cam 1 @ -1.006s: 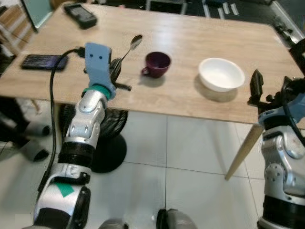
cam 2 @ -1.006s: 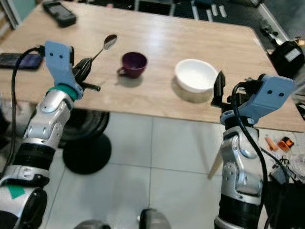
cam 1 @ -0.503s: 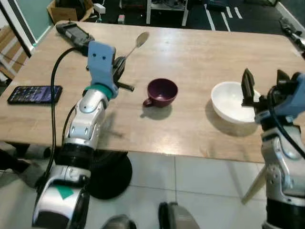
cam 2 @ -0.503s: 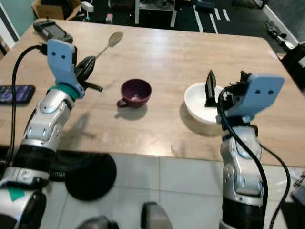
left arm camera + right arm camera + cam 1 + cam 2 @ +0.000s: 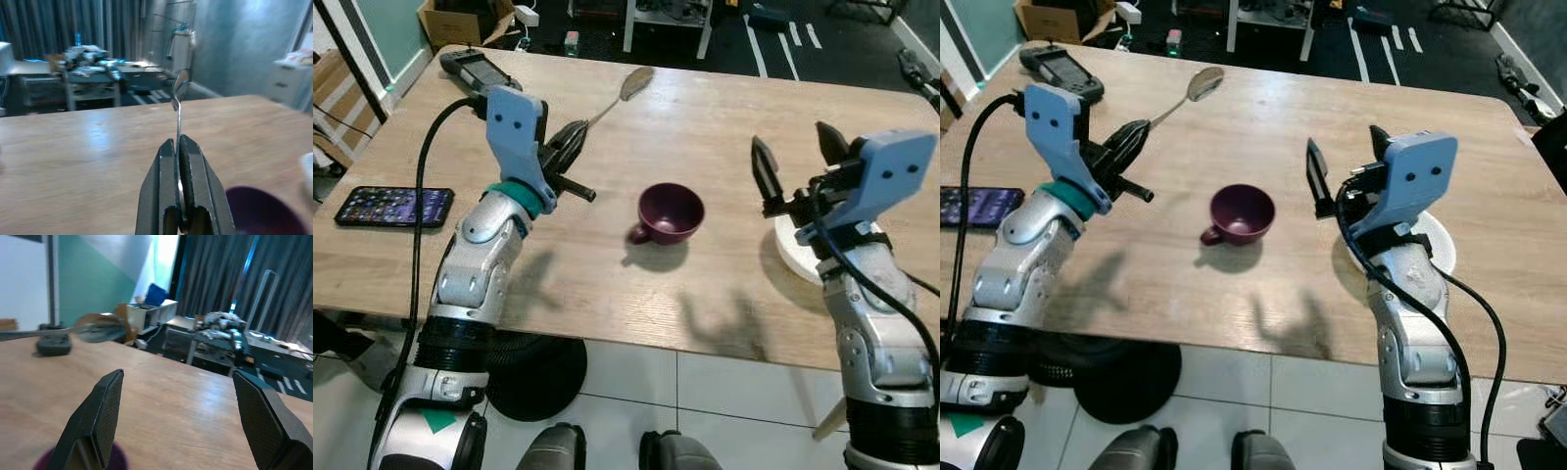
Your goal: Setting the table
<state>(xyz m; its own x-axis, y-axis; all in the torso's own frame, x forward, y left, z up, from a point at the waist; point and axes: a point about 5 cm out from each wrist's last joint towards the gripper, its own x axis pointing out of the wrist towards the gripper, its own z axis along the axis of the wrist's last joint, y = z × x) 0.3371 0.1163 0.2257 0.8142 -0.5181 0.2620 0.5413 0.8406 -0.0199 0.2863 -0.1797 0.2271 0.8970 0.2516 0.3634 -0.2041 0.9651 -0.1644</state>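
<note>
A purple cup [image 5: 1242,214] sits mid-table. Left of it, raised above the wood, the left gripper [image 5: 1131,140] clamps a metal spoon [image 5: 1185,95], handle angled up and away from the cup. Right of it, the right gripper [image 5: 1344,168] hovers, fingers spread, above a white bowl [image 5: 1442,240].
</note>
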